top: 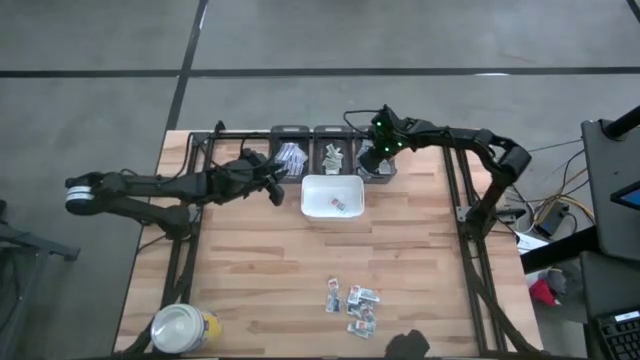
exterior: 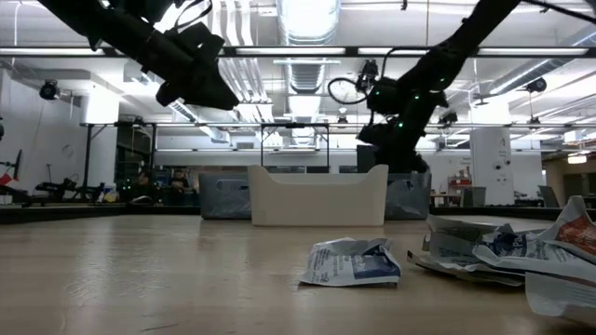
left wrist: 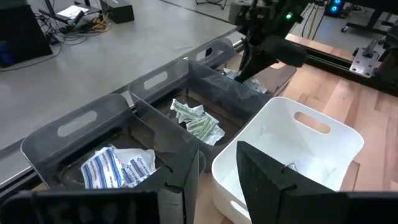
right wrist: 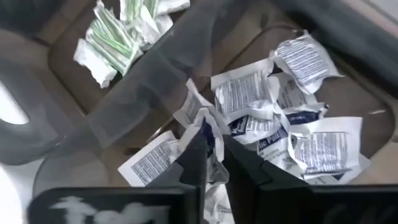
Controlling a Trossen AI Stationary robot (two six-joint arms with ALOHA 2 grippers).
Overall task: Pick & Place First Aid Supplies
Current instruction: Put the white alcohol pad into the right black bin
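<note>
Right tool (right wrist: 214, 155) angles down over packets (right wrist: 261, 106).

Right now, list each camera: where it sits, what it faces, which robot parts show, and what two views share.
High: overhead, straight down on the wooden table; both arms.
Low: table height, level toward the white rectangular plastic tray; both arms enter from above.
Left wrist: on the left arm, faces three grey plastic bins; left claw open.
Right wrist: above a grey bin, right claw pinching a white printed paper packet.
Shared: both wrist views show the green-striped packets.
</note>
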